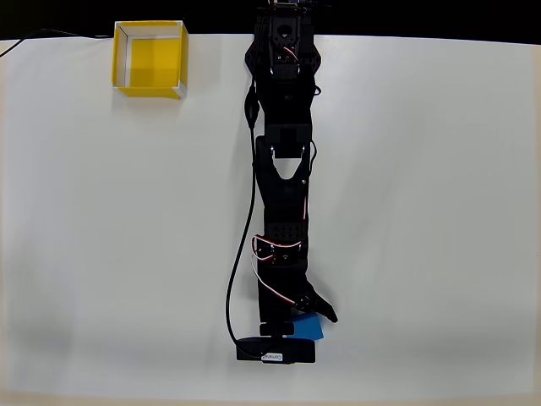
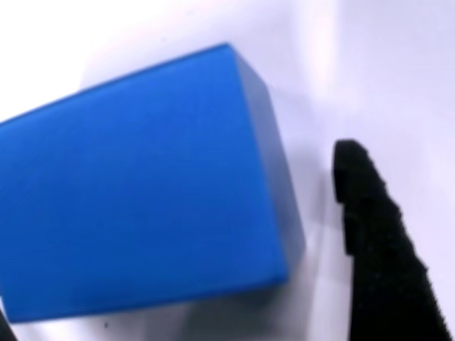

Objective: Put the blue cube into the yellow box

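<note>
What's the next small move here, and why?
Probably close the gripper. In the wrist view the blue cube sits on the table beside a finger with a gap still showing, so it isn't gripped yet. The yellow box is far off.

You have almost nothing to read here. In the overhead view, the one mark is a small white label (image 1: 272, 359) on the black camera housing (image 1: 276, 349) at the arm's far end, toward six o'clock on the tabletop (image 1: 423, 211); it carries a short line of dark print, too small and blurred for you to make out any letters. In the wrist view, no text, number, brand or sign can be read on any surface.
</note>
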